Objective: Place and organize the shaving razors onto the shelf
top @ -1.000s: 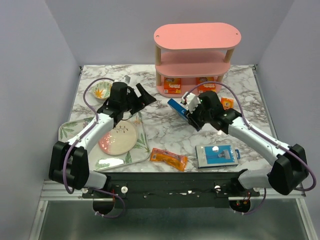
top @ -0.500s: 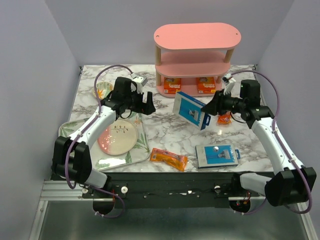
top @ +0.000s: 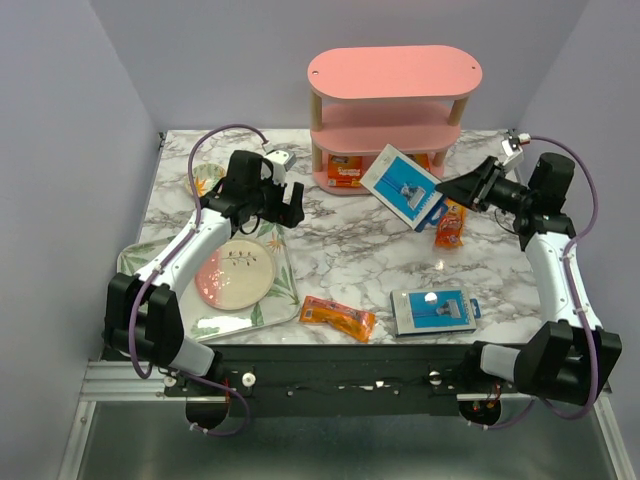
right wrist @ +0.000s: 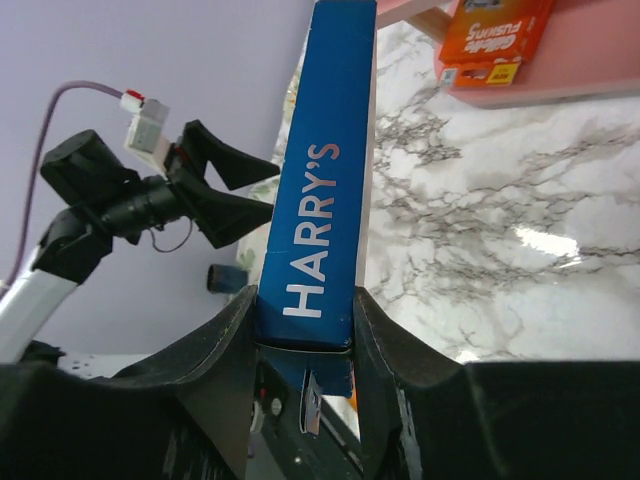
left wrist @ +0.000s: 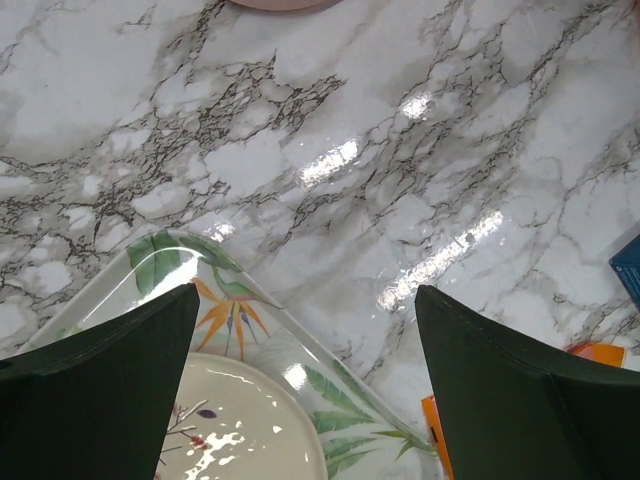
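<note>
**A:** At the upper centre of the overhead view stands the shelf (top: 393, 75). Anything on it?

**B:** Two orange packets (top: 345, 171) on the bottom board, one left, one right. The held blue card (top: 402, 185) is in front of the lower tiers, tilted and off the table. The right gripper (top: 447, 195) pinches its lower right corner.

**A:** And the loose packs?

**B:** A third orange packet (top: 450, 226) lies right of centre, just below that gripper. A fourth orange packet (top: 338, 317) and a flat blue card (top: 432, 310) lie low in the frame, side by side but apart. The left gripper (top: 288, 205), left of the shelf, hovers spread wide over the upper right corner of the floral tray (top: 282, 285), holding nothing. The pink plate (top: 236, 275) sits in that tray.

**A:** The left wrist view?

**B:** Both dark fingers (left wrist: 100, 400) stand far apart at the lower corners, with the tray's corner and the plate between them. The tray's rim and the plate are at lower left.

**A:** Right wrist view?

**B:** The card's blue edge, lettered HARRY'S, runs up the middle, clamped between the two fingers. An orange pack (right wrist: 495, 40) lies on a pink board at upper right.
</note>
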Controlling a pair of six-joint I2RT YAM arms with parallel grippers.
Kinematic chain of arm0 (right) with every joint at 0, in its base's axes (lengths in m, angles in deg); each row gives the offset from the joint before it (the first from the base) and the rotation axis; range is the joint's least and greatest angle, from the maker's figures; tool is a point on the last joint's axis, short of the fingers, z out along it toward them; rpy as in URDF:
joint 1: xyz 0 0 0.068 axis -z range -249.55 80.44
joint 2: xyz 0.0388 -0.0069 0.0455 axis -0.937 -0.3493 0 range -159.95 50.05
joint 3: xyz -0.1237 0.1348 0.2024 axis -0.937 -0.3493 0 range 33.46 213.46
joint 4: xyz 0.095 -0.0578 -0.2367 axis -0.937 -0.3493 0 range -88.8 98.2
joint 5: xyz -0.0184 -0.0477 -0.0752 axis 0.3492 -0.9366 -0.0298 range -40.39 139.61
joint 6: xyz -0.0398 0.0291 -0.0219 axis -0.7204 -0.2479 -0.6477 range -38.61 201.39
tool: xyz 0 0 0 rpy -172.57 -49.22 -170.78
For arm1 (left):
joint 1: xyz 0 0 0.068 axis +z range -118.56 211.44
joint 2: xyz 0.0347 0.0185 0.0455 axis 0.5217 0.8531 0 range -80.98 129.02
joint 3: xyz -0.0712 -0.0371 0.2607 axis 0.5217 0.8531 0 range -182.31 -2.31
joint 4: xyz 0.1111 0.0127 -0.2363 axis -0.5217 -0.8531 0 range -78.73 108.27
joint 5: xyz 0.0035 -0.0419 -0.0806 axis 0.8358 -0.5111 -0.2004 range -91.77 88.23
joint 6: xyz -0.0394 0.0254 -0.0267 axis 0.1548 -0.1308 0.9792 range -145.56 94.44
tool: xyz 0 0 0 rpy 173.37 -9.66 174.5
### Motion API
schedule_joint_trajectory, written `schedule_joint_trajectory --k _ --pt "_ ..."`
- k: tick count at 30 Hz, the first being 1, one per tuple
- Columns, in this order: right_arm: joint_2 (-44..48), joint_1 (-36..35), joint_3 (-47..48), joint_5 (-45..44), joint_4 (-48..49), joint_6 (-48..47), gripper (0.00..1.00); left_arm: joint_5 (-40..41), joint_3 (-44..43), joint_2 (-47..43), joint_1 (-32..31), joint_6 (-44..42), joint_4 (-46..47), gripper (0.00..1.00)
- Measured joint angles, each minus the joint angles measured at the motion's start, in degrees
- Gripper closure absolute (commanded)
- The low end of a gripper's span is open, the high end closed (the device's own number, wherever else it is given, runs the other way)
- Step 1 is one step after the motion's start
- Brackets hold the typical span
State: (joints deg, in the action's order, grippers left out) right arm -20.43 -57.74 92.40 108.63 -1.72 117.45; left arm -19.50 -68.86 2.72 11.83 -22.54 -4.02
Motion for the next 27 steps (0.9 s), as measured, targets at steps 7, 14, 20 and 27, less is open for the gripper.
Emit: schedule_joint_trajectory --k 7,14,20,27 --pt "2.93 0.31 -0.70 1.25 4.28 9.09 0.99 0.42 0.00 0.00 0.00 -0.09 -0.11 0.01" --pt "3.39 0.94 -0.61 -0.61 10.03 12.90 0.99 0.63 -0.31 1.44 -0.02 -0.04 -0.15 0.01" --pt "1.20 1.40 0.31 -2.93 13.18 15.37 0.99 0.83 -1.57 2.89 -0.26 -0.26 -0.61 0.01" --pt "-4.33 3.26 2.01 -7.13 15.08 19.87 0.99 2.10 -4.20 4.37 -1.70 -1.75 -1.22 0.01"
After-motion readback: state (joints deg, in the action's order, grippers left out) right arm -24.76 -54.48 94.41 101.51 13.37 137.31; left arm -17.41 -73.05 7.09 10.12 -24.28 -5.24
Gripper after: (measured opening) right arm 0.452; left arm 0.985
